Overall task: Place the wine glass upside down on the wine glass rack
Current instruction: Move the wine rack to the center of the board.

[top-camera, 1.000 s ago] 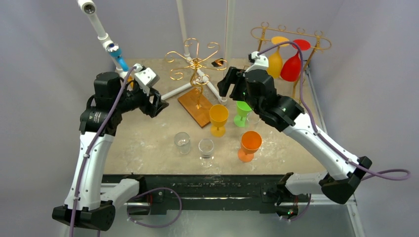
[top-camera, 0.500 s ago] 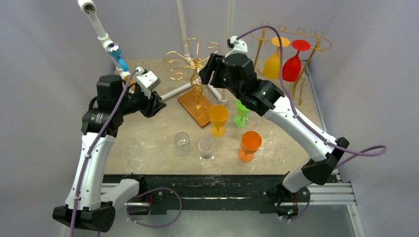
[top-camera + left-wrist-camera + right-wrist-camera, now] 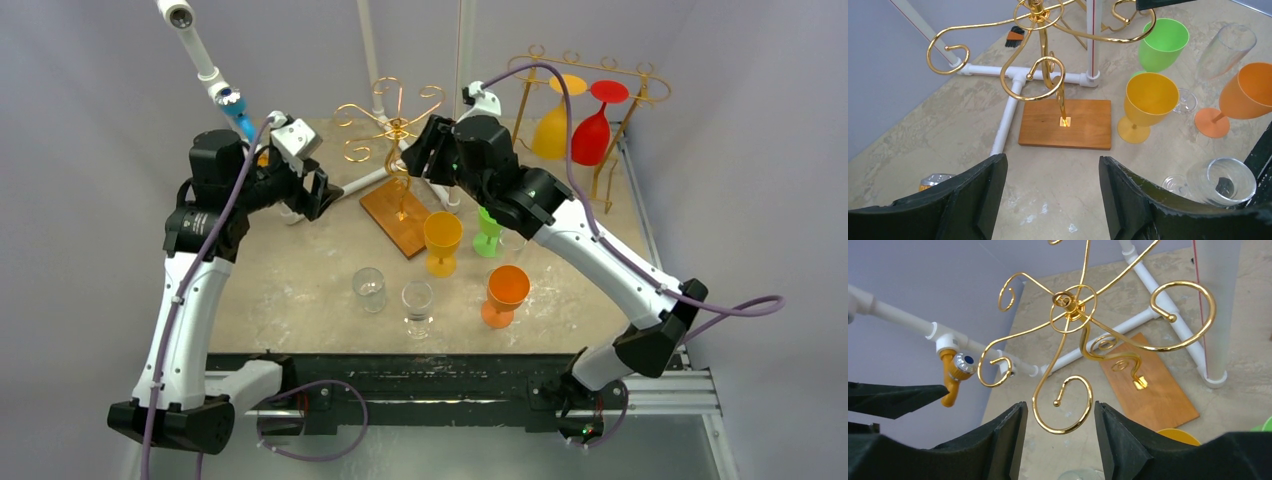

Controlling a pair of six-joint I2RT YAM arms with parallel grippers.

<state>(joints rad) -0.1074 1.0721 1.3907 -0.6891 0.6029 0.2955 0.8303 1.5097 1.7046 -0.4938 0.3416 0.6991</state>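
**Right gripper [image 3: 414, 160] moved to the spiral rack [image 3: 395, 125] with nothing in it**

1. Change. Over the last second the right arm has swung away from the green wine glass [image 3: 490, 216] and now holds its tool just beside the gold spiral rack. The left gripper [image 3: 1050, 161] has shifted only slightly and points at the same rack. No glass has changed position.

2. Tool state. In the right wrist view the fingers stand apart, with a rack curl visible beyond the gap and nothing between them. The left fingers are also spread and empty.

3. Task items. The yellow wine glass [image 3: 442, 236], the green wine glass and the orange wine glass [image 3: 507, 287] stand upright on the table [image 3: 290, 290], in front of the rack's wooden base [image 3: 395, 215]. A flute [image 3: 1225, 47] and two clear tumblers [image 3: 368, 287] stand close by.

4. Meaning. No glass on the table is gripped or inverted, so the hanging step has probably not begun; the move reads as the right gripper closing in to take hold of the spiral rack.

5. Surface and room. The tabletop is pale, mottled stone. A white pipe frame [image 3: 1008, 110] lies across it. A bar rack [image 3: 600, 68] at the far right carries a red glass [image 3: 590, 135] and a yellow one, both inverted. Plain grey walls [image 3: 100, 80] enclose the cell. A small item [image 3: 934, 180] at the left finger's edge is too cut off to identify.
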